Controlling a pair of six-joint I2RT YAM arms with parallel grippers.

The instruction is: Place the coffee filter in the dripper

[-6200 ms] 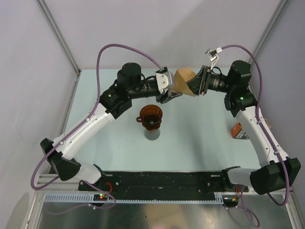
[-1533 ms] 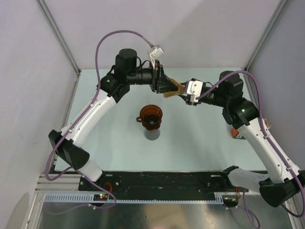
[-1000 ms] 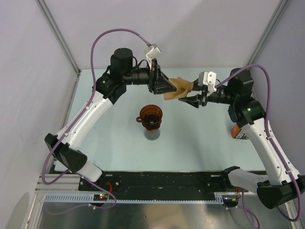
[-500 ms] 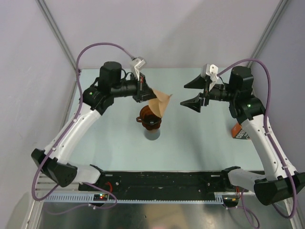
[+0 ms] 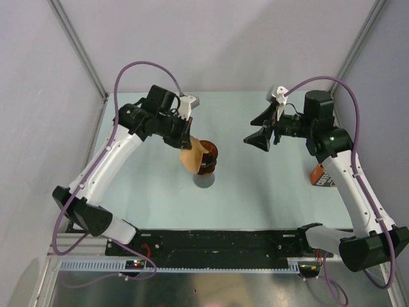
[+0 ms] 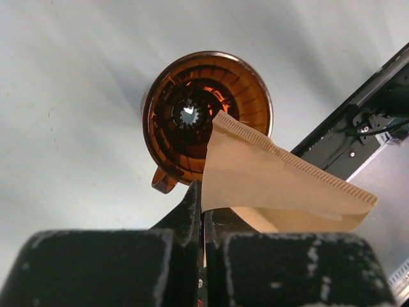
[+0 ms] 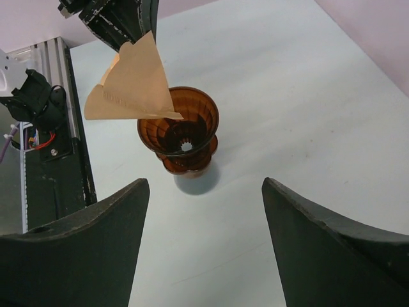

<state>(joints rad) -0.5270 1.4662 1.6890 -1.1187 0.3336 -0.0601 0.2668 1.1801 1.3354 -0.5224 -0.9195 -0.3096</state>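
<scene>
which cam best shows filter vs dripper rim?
Right wrist: side-on, the coffee filter hangs pinched in the left gripper, one corner over the dripper, not seated. Left wrist looks straight down, height unclear. Top external: small, overlapping the dripper.

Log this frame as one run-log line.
phase: placing | left jaws: shut on coffee filter | coffee filter: tilted over dripper rim, not seated | right jaws: open, holding nothing
</scene>
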